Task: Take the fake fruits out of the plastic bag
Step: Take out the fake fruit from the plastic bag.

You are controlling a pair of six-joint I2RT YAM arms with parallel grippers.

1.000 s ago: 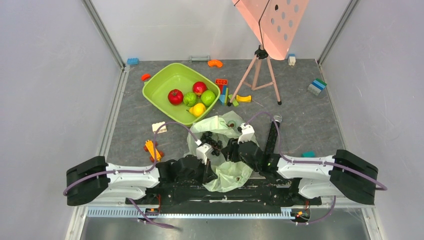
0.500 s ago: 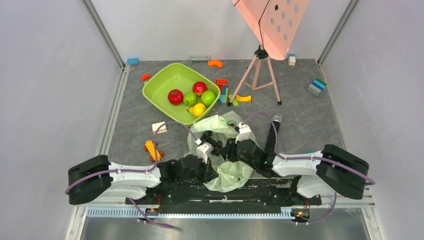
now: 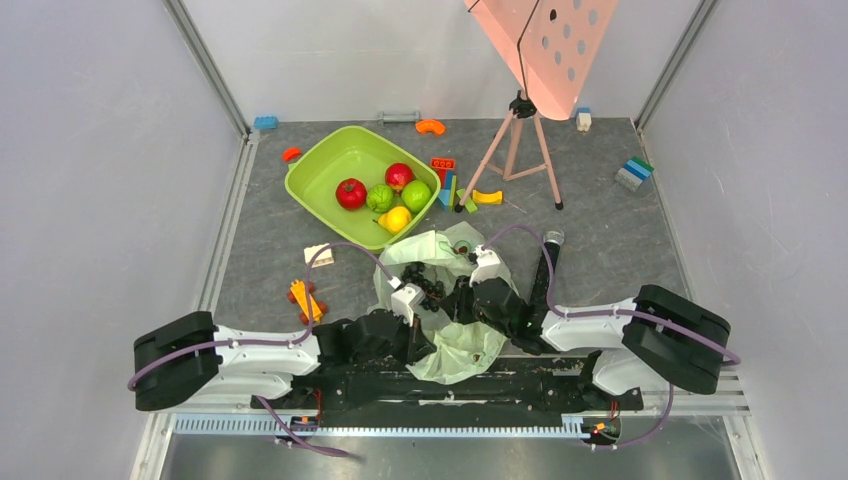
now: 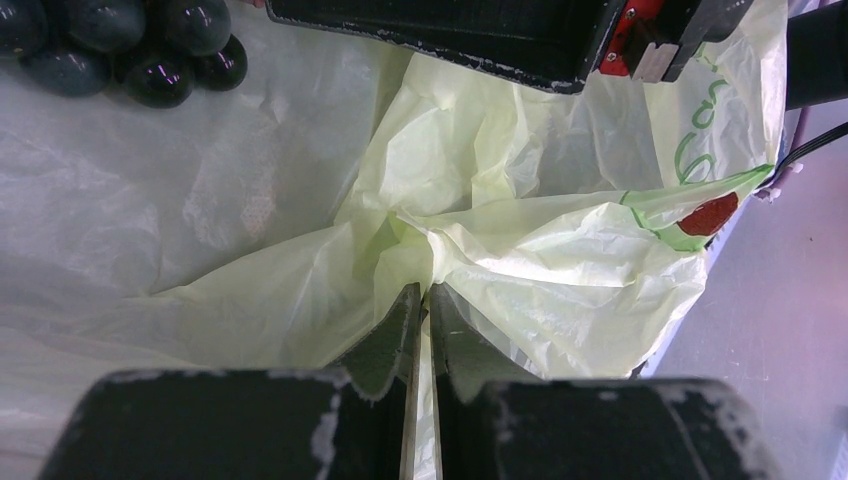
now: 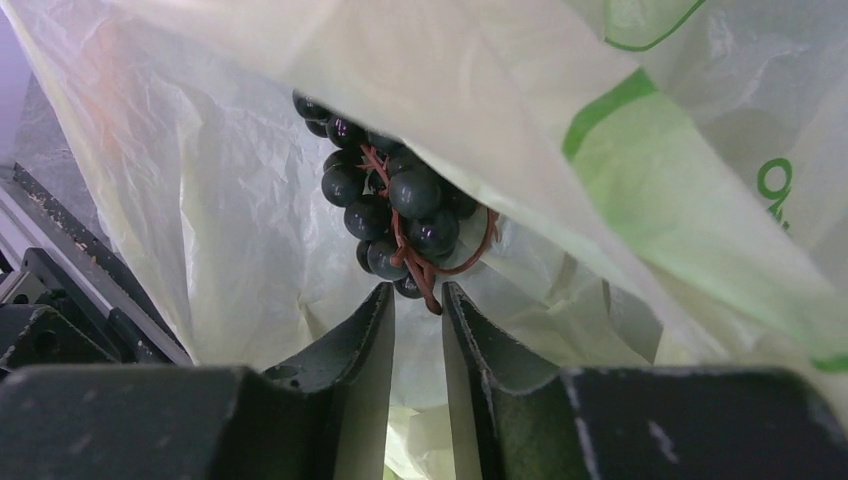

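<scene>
While the left arm has kept its place over the last second, the right arm has swung its elbow inward but kept its gripper nearly in place at the mouth of the bag (image 4: 560, 250). The left gripper (image 4: 420, 295) has its fingers pressed together on a gathered fold of the film, pinning the near side of the bag close to the arm bases. The right gripper (image 5: 418, 292) has narrowed to a slim slot, not yet closed. The grapes (image 5: 400, 215) lie inside the bag just beyond its fingertips, and their brown stem (image 5: 425, 280) hangs at the mouth of the slot (no visible nip on it so far).

That reads as a grasp being set up on the bunch, so this fruit looks close to coming out. It should lift cleanly only if the jaws catch the stem or a grape and not the loose film draped above. Other fruit sits in the tub (image 3: 320, 165).
</scene>
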